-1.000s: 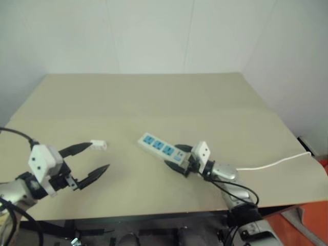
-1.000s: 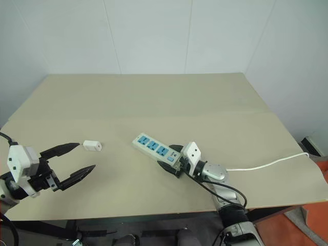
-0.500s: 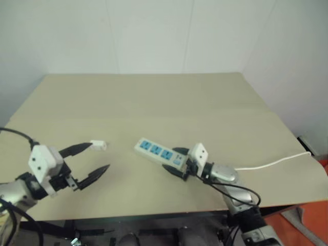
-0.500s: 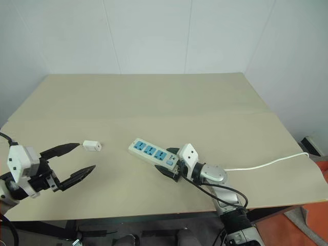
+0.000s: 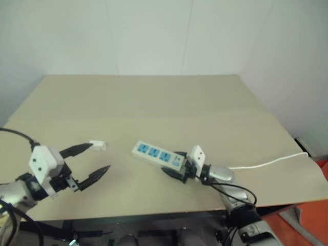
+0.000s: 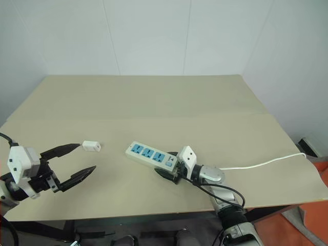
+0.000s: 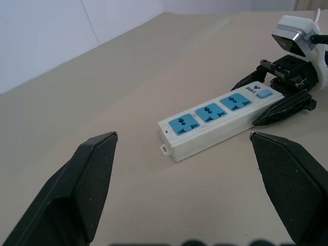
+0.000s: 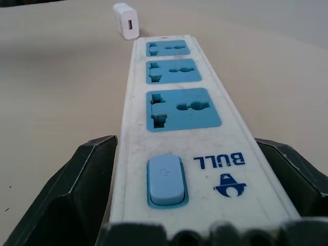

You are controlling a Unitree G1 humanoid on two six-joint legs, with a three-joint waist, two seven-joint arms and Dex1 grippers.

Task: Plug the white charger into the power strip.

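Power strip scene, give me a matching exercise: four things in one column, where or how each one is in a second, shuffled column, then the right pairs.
Things:
1. white charger
2. power strip
3. left gripper
4. right gripper

Places or states:
A. jaws wide open, with nothing between them
B. lies flat with its three blue sockets facing up
C. jaws set on either side of the strip's switch end
D. lies alone on the table, near the tip of one finger of the left gripper

Pairs: 1-D, 2-B, 3-A, 4-C
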